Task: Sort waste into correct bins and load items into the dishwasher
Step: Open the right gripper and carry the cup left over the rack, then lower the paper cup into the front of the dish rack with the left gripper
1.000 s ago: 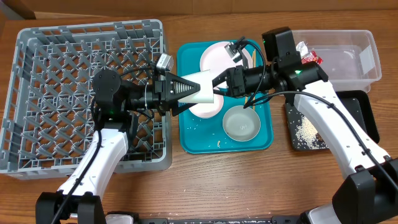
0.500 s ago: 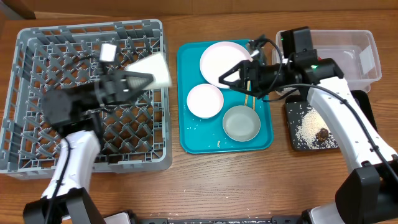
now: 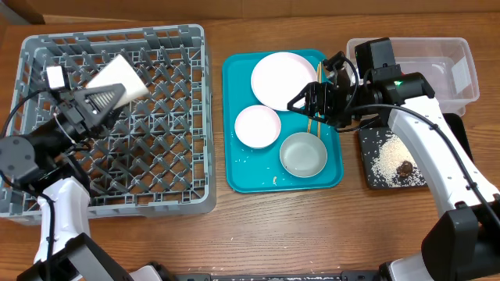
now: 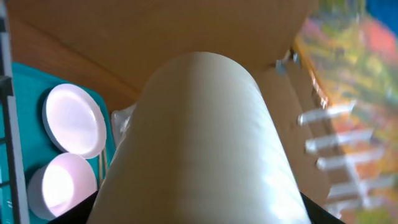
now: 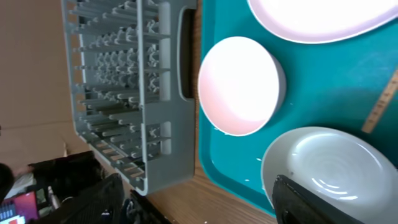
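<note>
Holding the small cup [image 3: 119, 74] in the left gripper [image 3: 108, 90], jaws clamped on its sides, above the rear left part of the dish rack [image 3: 156, 33]. The cup is tipped well off vertical. It fills the left wrist view, but it is held well clear of the lattice floor. My reading: it is carried tilted so it can settle between the pegs rather than perch on them. I see no other dish in the rack, so nothing should block a set-down.

Right gripper [image 3: 303, 97] hangs over the teal tray [image 3: 234, 168], jaws spread with nothing between them, just beside the chopsticks [image 3: 319, 69]. I judge those the likely next pick. They lie in the narrow strip between the large plate [image 3: 283, 80] and the tray's right wall, with the bowl [image 3: 303, 154] near their lower end, which is tight for fingers. The small white dish [image 3: 257, 126] sits left of the bowl.

Further right is the black tray [image 3: 453, 133], holding rice [image 3: 384, 162] and a brown lump [image 3: 405, 167]. The clear tub [image 3: 437, 78] lies behind it, partly hidden by the right arm.
</note>
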`<state>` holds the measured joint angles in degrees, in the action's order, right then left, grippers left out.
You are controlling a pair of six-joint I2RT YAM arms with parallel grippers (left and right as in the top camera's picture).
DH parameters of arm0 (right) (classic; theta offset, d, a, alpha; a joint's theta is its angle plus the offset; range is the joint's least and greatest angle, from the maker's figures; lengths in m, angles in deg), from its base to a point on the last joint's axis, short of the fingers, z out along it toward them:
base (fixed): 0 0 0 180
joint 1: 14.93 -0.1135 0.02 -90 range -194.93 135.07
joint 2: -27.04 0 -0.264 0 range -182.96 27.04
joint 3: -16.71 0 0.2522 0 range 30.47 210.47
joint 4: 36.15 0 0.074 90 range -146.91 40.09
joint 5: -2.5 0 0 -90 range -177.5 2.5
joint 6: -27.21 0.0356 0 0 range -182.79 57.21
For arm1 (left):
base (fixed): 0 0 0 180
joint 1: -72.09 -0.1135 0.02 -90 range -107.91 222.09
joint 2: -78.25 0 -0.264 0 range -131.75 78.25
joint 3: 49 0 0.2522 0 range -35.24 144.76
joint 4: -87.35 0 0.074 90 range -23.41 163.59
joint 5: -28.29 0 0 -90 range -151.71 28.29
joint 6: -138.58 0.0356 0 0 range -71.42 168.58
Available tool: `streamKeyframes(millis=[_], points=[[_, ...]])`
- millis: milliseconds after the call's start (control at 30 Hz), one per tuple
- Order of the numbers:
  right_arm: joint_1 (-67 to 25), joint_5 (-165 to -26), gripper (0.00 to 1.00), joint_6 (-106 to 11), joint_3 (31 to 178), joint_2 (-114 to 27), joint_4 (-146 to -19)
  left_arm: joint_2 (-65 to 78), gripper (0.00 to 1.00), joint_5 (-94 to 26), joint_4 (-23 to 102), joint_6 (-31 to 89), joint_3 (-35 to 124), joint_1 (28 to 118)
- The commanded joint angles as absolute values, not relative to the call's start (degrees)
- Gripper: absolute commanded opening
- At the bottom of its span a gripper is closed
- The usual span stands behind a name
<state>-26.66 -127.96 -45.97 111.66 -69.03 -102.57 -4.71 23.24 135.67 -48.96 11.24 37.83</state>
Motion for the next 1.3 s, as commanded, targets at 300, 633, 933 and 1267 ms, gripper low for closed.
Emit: streamKeyframes(millis=[300,633,933,1267], points=[[-26.8,-125.8,0.78,-46.5,111.8,-69.3,-103.6,-4.6,0.33,9.2,107.4,-29.6,12.6,38.8],[-26.8,-124.4,0.78,-46.5,111.8,-69.3,-103.9,-4.6,0.34,-5.3,67.3,0.8,20.9,42.2],[-26.8,-123.9,0.79,-46.5,111.8,-69.3,-105.0,-4.6,0.41,-34.0,23.6,23.8,42.7,54.4],[-26.8,-120.6,0.8,-46.5,111.8,-69.3,-106.6,-4.6,0.36,-48.0,-1.7,27.5,50.0,66.5]])
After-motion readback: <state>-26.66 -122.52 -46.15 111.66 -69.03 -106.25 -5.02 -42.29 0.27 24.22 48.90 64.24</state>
